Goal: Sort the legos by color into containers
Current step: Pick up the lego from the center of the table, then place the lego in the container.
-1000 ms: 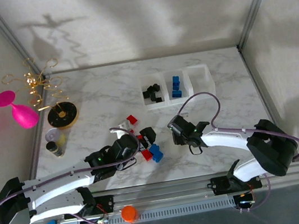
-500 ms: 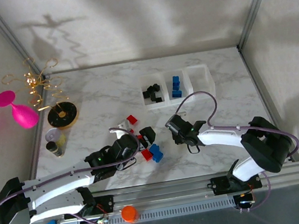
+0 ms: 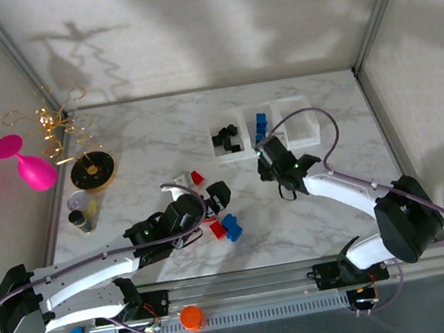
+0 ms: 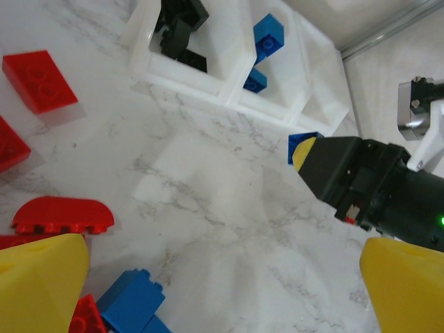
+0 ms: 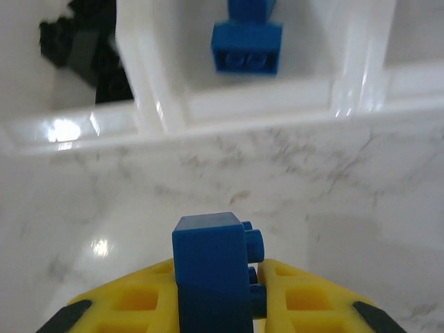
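Marble table (image 3: 134,146), containers (image 3: 312,118) at its far side, and the right arm stretches out toward them, the right gripper (image 3: 268,154) just short of the middle bin's near wall and clamped on a blue brick (image 5: 208,257). The brick stands up out of the fingertips with its studs turned sideways, long axis apparently along the fingers. The left gripper (image 4: 222,291) hangs spread wide over loose red and blue legos (image 4: 132,302).

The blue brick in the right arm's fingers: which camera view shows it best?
The right wrist view: the blue brick sits large between the yellow fingers, studs visible. The left wrist view catches one blue corner. In the top external view it is too small to tell.
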`<state>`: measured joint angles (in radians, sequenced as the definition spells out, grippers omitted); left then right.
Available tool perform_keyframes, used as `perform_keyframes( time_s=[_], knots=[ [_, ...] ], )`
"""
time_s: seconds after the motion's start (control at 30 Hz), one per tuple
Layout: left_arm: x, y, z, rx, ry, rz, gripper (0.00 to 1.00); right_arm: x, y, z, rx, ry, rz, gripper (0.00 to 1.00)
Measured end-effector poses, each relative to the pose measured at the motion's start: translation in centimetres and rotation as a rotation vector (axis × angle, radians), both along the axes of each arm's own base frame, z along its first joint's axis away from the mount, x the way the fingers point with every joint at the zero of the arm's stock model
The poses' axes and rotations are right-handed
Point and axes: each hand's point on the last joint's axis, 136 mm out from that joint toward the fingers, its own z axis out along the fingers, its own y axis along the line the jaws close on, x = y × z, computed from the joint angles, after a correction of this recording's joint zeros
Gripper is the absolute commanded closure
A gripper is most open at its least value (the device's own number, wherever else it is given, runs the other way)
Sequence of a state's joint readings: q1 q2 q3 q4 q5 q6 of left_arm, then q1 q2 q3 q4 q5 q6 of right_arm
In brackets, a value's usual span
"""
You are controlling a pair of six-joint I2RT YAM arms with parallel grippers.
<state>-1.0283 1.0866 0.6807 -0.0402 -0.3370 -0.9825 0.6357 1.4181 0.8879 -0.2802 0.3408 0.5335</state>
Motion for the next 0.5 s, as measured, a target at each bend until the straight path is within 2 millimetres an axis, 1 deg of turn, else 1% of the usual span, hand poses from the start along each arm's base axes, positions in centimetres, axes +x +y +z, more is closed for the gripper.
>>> perform_keyframes(
  time_s=[0.13,0.2,0.33,0.5],
  knots=[
    [0.8,0.2,0.6,0.0,-0.013,0.015,0.0,3.2,-0.9,0.8,-0.016,-0.019,-0.036,0.79],
    [1.0,0.4,0.7,0.001,-0.016,0.022,0.0,4.6,-1.1,0.8,-0.024,-0.02,-0.05,0.8],
    [1.4,0.8,0.8,0.004,-0.02,0.035,0.0,7.4,-1.2,0.2,-0.045,-0.014,-0.068,0.8],
    [1.9,1.2,1.1,0.007,-0.03,0.049,0.0,10.0,-1.2,-0.7,-0.065,-0.005,-0.077,0.8]
  ],
)
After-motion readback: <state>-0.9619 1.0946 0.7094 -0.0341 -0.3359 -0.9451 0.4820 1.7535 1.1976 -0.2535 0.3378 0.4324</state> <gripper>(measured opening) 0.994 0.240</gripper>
